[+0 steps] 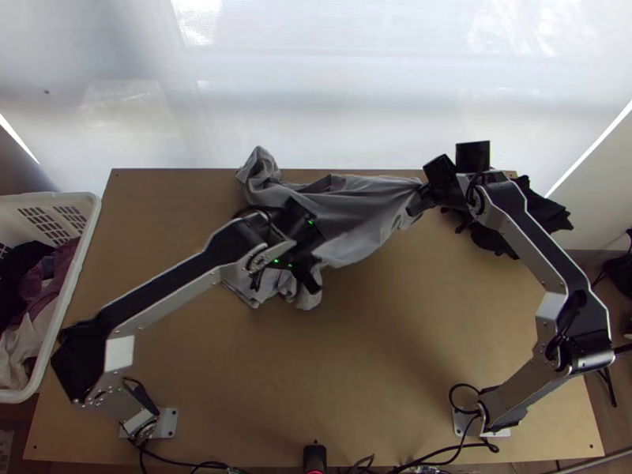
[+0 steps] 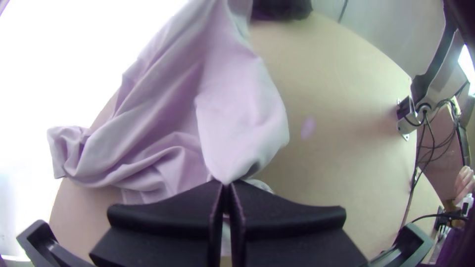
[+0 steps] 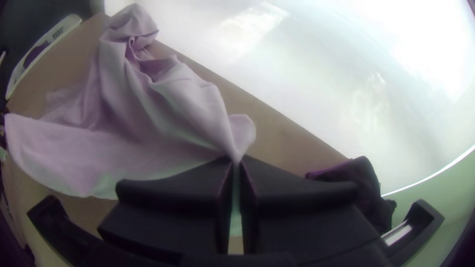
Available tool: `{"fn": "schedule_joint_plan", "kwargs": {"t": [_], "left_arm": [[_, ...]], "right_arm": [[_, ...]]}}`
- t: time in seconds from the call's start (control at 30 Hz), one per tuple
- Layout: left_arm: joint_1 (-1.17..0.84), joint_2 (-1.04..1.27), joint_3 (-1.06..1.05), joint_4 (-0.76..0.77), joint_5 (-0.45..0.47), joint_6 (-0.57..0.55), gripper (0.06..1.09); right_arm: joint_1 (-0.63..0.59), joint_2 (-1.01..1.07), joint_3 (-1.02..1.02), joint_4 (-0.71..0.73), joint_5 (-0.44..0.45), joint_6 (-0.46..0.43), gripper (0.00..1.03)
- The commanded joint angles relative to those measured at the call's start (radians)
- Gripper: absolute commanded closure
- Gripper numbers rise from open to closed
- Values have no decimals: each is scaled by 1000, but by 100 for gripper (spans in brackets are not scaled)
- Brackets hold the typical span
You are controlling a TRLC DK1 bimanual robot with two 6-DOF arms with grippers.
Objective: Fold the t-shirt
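Left pincer [image 2: 226, 185] is closed on a pinch of the grey t-shirt [image 1: 359, 209], and another gathered bit is clamped tight in the right pincer [image 3: 236, 160]. The shirt is strung out unevenly between them toward the far side of the counter [image 1: 371, 340], with one end left bunched by the far edge. If it's pulled hard from here, a grip could easily be lost, since so little fabric looks to be held. Creases would probably get folded right in if that bunch isn't shaken out first, and the dark cloth [image 1: 545, 215] beside the right pincer might be snagged. From above, part of the shirt is covered by the left arm [image 1: 170, 296]; in the left wrist view the pinched point is laid bare.
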Motion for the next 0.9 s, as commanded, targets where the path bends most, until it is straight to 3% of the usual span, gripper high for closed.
{"fn": "schedule_joint_plan", "kwargs": {"t": [0.0, 0.13, 0.5, 0.87], "left_arm": [[88, -154, 6, -6, 1, 0, 105], [102, -238, 33, -5, -13, 5, 105], [31, -468, 82, -8, -153, 88, 105], [-7, -625, 113, 26, -372, 220, 105]], "right_arm": [[10, -109, 65, -65, 3, 16, 100], [25, -189, 145, -97, 9, 37, 100], [166, -369, 307, -123, 170, 34, 100], [272, -599, 198, 50, 331, -10, 100]]}}
